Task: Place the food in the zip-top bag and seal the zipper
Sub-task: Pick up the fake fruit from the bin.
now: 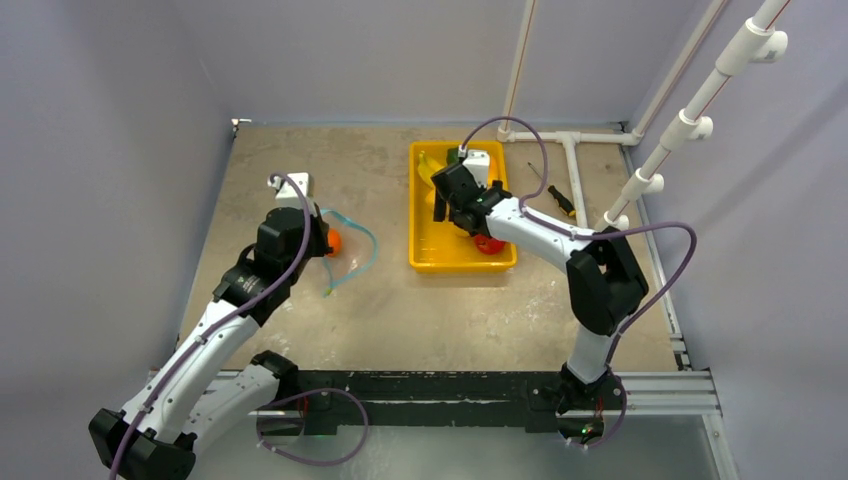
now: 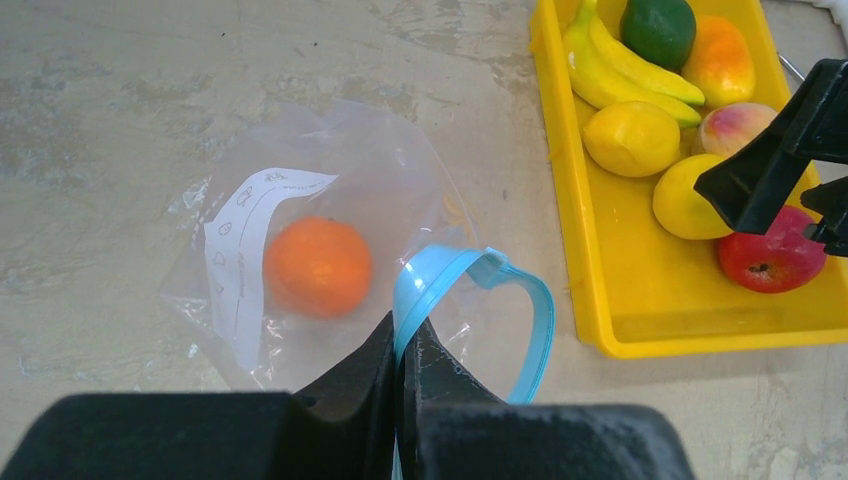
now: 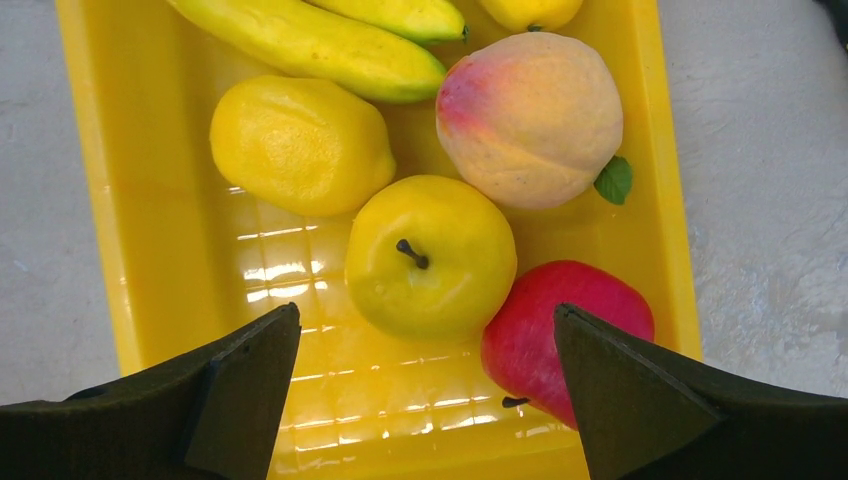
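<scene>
tabletop [image 1: 300, 170]: zip-top bag [image 2: 400, 180] holds orange [image 2: 318, 267] (tray [image 2: 640, 325]: other fruit [image 2: 631, 138]).

A yellow rectangular plastic tray [image 1: 445, 255] is sitting toward the far side of the mottled beige tabletop [image 1: 400, 310]. To its right, a slim dark-handled tool [image 1: 556, 200] is lying just beside white plastic pipes [image 1: 574, 175] that are running across the surface.
</scene>
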Robot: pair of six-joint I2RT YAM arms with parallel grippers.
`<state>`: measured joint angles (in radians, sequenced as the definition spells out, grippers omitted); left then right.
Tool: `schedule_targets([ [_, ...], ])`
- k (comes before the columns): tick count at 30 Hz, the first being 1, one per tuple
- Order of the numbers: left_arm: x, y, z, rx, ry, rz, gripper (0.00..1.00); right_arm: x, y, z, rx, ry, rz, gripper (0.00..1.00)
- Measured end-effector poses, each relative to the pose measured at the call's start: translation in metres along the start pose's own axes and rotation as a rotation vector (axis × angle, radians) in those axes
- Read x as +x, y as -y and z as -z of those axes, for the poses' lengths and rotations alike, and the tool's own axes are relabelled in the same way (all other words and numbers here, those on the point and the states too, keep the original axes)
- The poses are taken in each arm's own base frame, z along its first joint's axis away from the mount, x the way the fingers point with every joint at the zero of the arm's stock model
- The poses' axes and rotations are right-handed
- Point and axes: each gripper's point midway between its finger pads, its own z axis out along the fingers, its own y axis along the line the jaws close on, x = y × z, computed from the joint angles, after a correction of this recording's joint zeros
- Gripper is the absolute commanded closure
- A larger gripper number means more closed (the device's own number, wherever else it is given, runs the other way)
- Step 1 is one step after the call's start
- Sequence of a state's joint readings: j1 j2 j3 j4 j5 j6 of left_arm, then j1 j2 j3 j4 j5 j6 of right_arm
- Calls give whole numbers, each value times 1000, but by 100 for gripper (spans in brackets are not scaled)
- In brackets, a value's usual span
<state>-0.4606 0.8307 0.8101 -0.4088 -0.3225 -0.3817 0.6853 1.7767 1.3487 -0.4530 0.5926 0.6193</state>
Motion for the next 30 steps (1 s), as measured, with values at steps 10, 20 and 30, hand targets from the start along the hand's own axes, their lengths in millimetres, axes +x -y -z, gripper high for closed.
schedule_targets([
  [10, 2, 0, 0, -1, -3, -2, 100, 11, 4, -34, 36, -27, 33, 1],
  [20, 3, -1, -1, -2, -7, -7, 100, 14, 2, -50, 21, -31, 27, 10],
  [30, 3, -1, -2, -4, -11, -11, 100, 18, 0, -54, 11, -33, 34, 46],
])
